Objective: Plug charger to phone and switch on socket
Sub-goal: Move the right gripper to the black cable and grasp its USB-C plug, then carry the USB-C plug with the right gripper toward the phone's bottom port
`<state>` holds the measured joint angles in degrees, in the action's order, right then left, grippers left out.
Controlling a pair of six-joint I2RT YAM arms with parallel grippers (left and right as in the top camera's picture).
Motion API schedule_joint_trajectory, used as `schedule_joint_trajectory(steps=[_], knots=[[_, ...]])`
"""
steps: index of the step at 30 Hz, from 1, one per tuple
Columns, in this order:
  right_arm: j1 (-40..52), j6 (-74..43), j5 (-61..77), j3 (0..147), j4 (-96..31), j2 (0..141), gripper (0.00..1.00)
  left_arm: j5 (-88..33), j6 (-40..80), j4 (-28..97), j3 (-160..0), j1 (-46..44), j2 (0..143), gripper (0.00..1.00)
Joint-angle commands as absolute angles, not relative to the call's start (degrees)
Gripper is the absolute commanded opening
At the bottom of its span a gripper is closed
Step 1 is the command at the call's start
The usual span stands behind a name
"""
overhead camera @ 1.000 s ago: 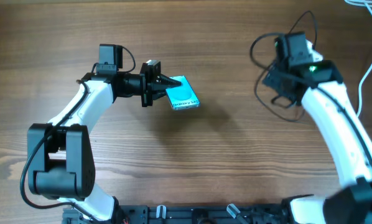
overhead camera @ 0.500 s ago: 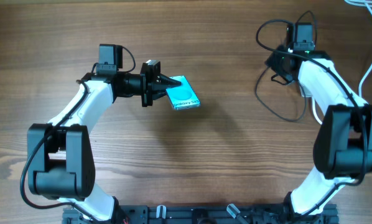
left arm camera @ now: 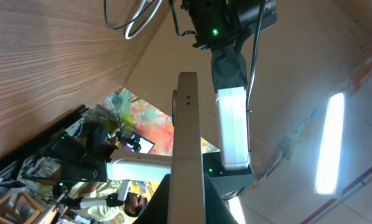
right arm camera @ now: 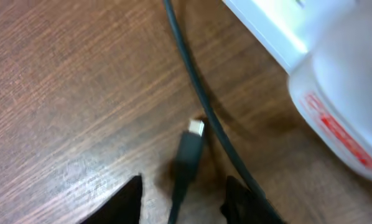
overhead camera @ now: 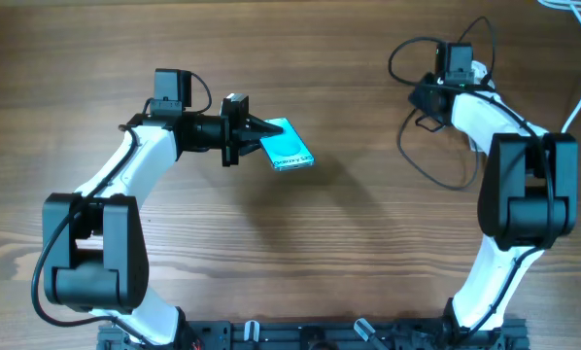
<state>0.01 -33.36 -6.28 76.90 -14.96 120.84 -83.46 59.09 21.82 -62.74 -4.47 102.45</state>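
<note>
The left gripper (overhead camera: 255,136) pinches the cyan phone (overhead camera: 289,147) by one end, left of the middle of the table (overhead camera: 329,272). The right gripper (right arm camera: 185,194) hangs spread, and the plug tip of the charger (right arm camera: 190,144) lies on the wood between its jaws.

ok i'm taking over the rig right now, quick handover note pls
Left hand: shut on the phone, held clear of the table, screen lit.
Right hand: open, low over the table, fingers either side of the plug end of the charger, not gripping it.
Socket: just beyond that plug; its switches can't be made out.
Done: phone picked up.
Left: grasp the plug, fit it into the phone, switch on the socket.
</note>
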Motion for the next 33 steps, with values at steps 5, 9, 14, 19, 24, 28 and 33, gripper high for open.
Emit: schedule_joint_trajectory(steps=[5,9,14,19,24,28,33], knots=[[2.9,-24.3,-4.6,76.8,-17.9,126.2,0.16,-84.1,59.4,21.6,-63.8,-4.7,100.8,0.04],[6.9,-18.1,-0.8,76.8,-20.3,126.1,0.10,-84.1,59.4,21.6,-63.8,-4.7,100.8,0.04],[11.7,-14.6,3.2,76.8,-25.3,126.1,0.06,-85.0,59.4,21.7,-63.8,-4.0,100.8,0.04],[14.5,-14.5,6.1,76.8,-32.7,126.1,0.08,-87.6,58.7,21.3,-63.8,-1.0,100.8,0.04],[15.0,-13.1,6.0,76.8,-33.8,126.1,0.42,-87.6,58.7,21.2,-63.8,0.6,100.8,0.04],[14.3,-13.6,5.8,76.8,-31.5,126.1,0.46,-87.6,58.7,21.2,-63.8,0.5,100.8,0.04],[14.1,-15.1,1.9,76.8,-30.5,126.2,0.48,-87.6,58.7,21.2,-63.8,0.5,100.8,0.04]])
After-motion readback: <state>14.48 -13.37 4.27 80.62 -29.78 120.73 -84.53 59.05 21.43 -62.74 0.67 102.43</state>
